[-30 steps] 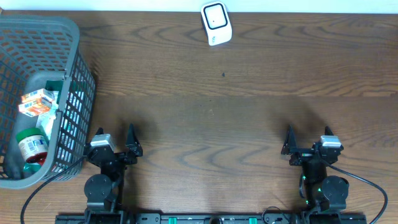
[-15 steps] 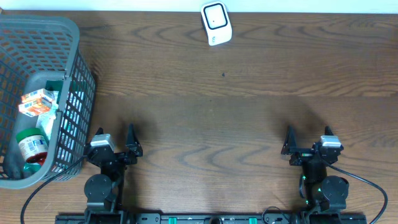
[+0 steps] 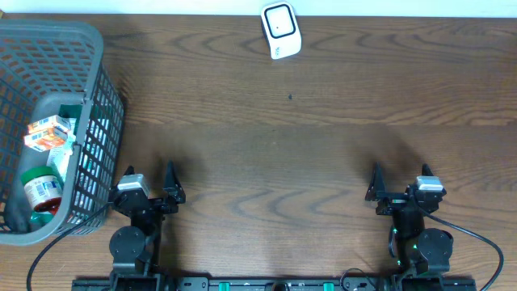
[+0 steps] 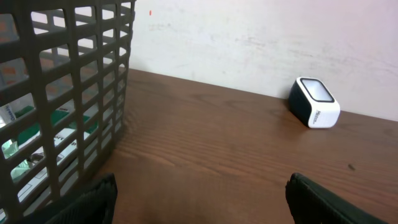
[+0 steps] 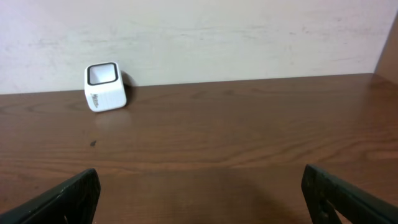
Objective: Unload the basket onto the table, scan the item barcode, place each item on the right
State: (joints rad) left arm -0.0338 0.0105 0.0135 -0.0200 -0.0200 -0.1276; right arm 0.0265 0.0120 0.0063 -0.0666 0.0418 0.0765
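Note:
A white barcode scanner (image 3: 281, 30) stands at the far edge of the wooden table; it also shows in the left wrist view (image 4: 314, 102) and the right wrist view (image 5: 104, 86). Items lie in a grey basket (image 3: 89, 48) at the left: an orange-and-white box (image 3: 47, 133) and a green-lidded jar (image 3: 42, 188). My left gripper (image 3: 151, 179) sits open near the front edge beside the basket, nothing between its fingers (image 4: 93, 199). My right gripper (image 3: 400, 181) is open at the front right, fingers (image 5: 348, 196) wide apart over bare wood.
The basket wall (image 4: 62, 93) fills the left of the left wrist view, close to the left gripper. A pale wall runs behind the table's far edge. Cables trail from both grippers' wrist cameras at the front.

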